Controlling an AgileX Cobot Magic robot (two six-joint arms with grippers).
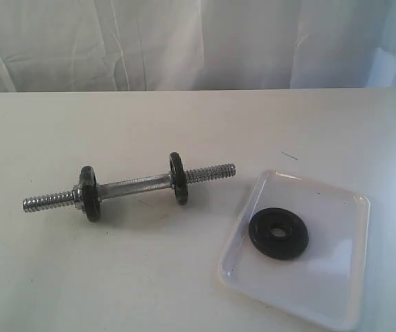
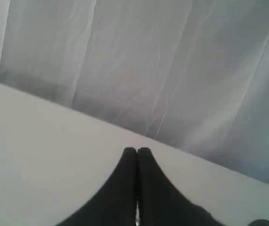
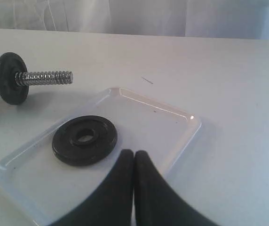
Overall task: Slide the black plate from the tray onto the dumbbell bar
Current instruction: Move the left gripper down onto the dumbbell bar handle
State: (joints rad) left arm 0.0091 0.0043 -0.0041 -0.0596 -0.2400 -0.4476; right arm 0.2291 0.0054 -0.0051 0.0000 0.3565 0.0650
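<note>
The black plate (image 1: 278,234) lies flat inside the white tray (image 1: 336,294) at the right front of the table. The dumbbell bar (image 1: 130,184) rests on the table to the left of the tray, with two black discs on it and bare threaded ends. In the right wrist view my right gripper (image 3: 134,153) is shut and empty, well short of the black plate (image 3: 84,140) on the tray (image 3: 181,120); the dumbbell bar's threaded end (image 3: 45,77) shows beyond. My left gripper (image 2: 136,150) is shut and empty over bare table. Neither gripper shows in the exterior view.
A white curtain (image 1: 198,41) hangs behind the table's far edge. A small dark mark (image 1: 289,155) lies on the table beyond the tray.
</note>
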